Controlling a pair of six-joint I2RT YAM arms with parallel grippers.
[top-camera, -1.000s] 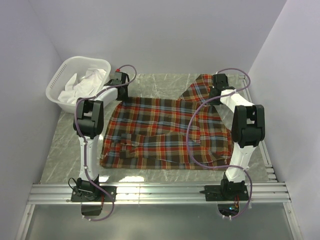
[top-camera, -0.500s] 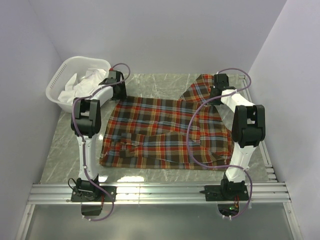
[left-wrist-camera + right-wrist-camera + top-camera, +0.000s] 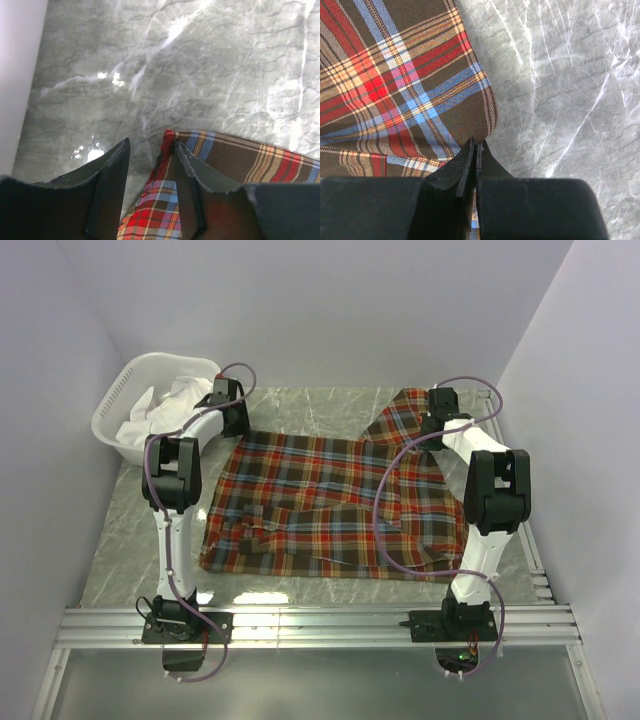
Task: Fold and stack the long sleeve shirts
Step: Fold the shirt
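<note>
The plaid flannel button-up shirt in red, orange, blue and brown checks (image 3: 320,500) lies spread over the grey marble tabletop (image 3: 320,405). Its far edge runs crosswise from one gripper to the other, and its body reaches back toward the arm bases.

The left gripper (image 3: 150,165) sits at the far-left corner of that edge. Its jaws stand apart with a moderate gap and grip nothing. The red-hemmed tip of the corner lies in the gap, tight against the finger on the shirt's side. The other finger (image 3: 107,190) is over bare marble. From these fingers the cloth runs inward and back toward the bases.

The right gripper (image 3: 475,150) is at the far-right end. Its fingers are pressed together on the shirt's edge, with fabric pinched at the very tips. Cloth spreads to one side of the tips and bare marble to the other. From above, a flap of the shirt at that end lies flat on the table beyond the far edge, beside the gripper.

A white plastic laundry basket (image 3: 108,412) holding white cloth (image 3: 160,410) stands just outward of the left gripper.

The next move probably turns on the left corner. It already lies between the open fingers, so closing should be enough to catch it. Because it hugs one finger, only the hem's tip may be caught. The left arm is the nearer one, and the right arm is occupied. With both ends held, the far edge could be carried toward the bases for a fold.
</note>
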